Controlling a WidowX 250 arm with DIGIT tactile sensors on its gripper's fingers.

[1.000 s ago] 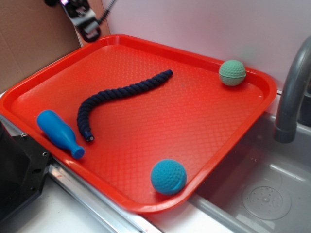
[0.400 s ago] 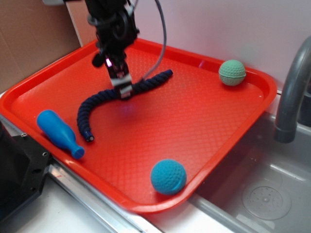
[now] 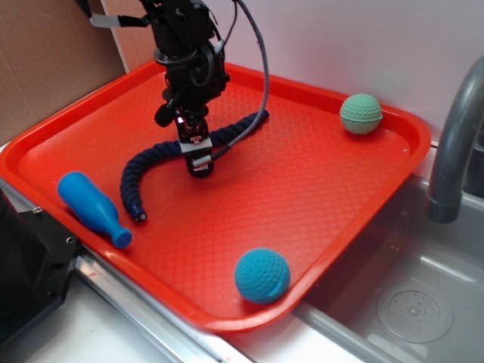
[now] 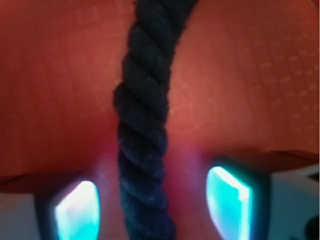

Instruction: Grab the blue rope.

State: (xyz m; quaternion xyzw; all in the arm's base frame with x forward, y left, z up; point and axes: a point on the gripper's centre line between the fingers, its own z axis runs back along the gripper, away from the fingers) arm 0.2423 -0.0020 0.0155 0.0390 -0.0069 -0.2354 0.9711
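Observation:
The blue rope is a dark navy twisted piece that curves across the red tray from upper right to lower left. My gripper stands over the rope's middle, down at tray level. In the wrist view the blue rope runs straight up between my two glowing pads, with red tray showing on both sides of it. My gripper is open and straddles the rope, with neither pad touching it.
A bright blue bowling-pin toy lies at the tray's left front. A teal dimpled ball sits near the front rim and a green ball at the back right corner. A grey faucet and sink are to the right.
My arm came in from the top left and dropped onto the middle of the rope. The rope and the toys have stayed put.

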